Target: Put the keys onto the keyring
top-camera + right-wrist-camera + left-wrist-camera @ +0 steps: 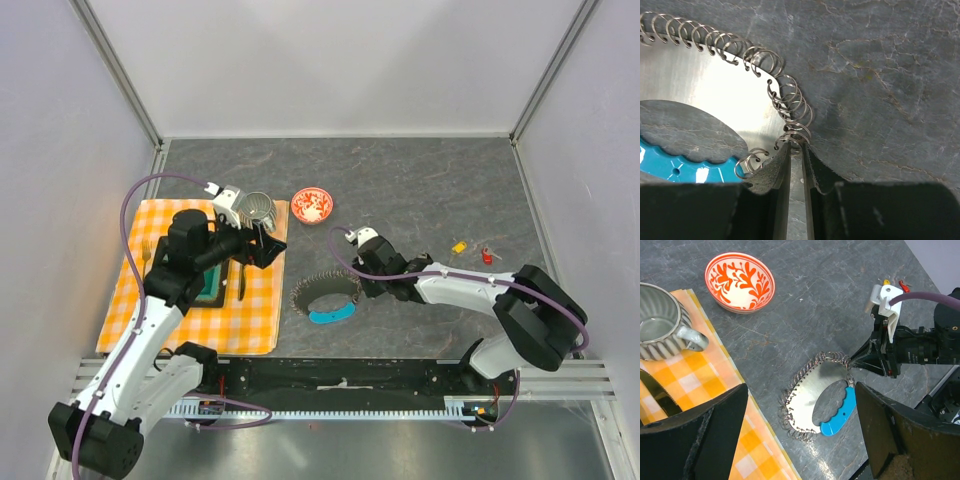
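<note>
Keyring (308, 288) lies flat on the grey table (420, 190), near-centre, just right of the orange checked cloth (190, 320); it is a shiny plate fringed with wire loops, and its blue tag (837, 417) sits on the near side.

Right gripper (796, 150) reaches in from the right, low over the table, tips at the keyring's right edge; jaws are nearly together with a thin slit between them; wire loops sit right at the fingertips (777, 160); cannot tell whether a loop is actually pinched or only touched.

Left gripper (800, 387) is up above the cloth's right part, spread wide, nothing between its fingers (715, 425); its wrist view looks down on the keyring and the right arm's tip.

Yellow key (459, 246) and red key (487, 257) lie loose on the table, right of the right arm's wrist, near each other, well apart from the keyring; neither is on a loop.

Red patterned bowl (312, 205) stands far of the keyring, on bare table; ribbed grey cup (258, 209) is upright on the cloth's far right corner, just left of the bowl, beside the left arm's wrist.
</note>
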Available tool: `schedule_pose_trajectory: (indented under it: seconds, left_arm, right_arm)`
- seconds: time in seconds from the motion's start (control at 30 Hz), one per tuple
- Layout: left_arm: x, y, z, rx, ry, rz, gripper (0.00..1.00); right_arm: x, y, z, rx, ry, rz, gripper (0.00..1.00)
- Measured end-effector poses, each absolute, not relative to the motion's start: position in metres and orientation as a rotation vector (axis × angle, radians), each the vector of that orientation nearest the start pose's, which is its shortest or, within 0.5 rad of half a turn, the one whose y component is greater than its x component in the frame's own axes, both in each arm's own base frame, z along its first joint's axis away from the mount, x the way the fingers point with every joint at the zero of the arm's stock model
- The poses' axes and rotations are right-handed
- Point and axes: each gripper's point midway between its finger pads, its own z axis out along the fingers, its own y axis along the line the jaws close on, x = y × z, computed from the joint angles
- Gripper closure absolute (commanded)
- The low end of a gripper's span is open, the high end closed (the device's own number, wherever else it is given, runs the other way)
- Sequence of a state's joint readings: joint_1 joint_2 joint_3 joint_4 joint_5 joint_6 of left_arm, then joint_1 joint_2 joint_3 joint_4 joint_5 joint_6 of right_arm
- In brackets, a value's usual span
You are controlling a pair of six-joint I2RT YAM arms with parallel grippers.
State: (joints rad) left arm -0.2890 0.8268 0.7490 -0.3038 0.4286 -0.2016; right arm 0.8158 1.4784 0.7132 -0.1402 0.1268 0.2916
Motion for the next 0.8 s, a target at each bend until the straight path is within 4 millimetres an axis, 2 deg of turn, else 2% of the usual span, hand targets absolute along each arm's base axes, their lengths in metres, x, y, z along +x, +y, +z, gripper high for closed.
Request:
schedule_pose_trajectory:
  seconds: [0.1,0.33,0.47,0.73,0.8]
  left_arm:
    - [0.2538,-0.1599,0.2239,0.377,1.957,-0.744,0.06]
    - [0.2540,-0.1616,0.2201,0.382,1.972,-0.762,0.06]
    - [0.2541,-0.1616,0.2200,0.382,1.973,-0.762,0.06]
    - [0.2525,-0.1640,0.2214,0.380,1.972,-0.785,0.07]
    - [0.2522,-0.1666,0.2231,0.382,1.965,-0.805,0.08]
  right_arm:
    - [0.2359,0.2342,0.0232,-0.592,2.437,0.311,0.78]
    - [0.2337,0.2306,0.0179,-0.587,2.442,0.306,0.71]
    - [0.2348,0.2320,0.0178,-0.584,2.430,0.315,0.73]
    - [0.2367,0.2349,0.0185,-0.582,2.419,0.343,1.00]
    - [0.2357,0.2353,0.0201,-0.585,2.418,0.350,1.00]
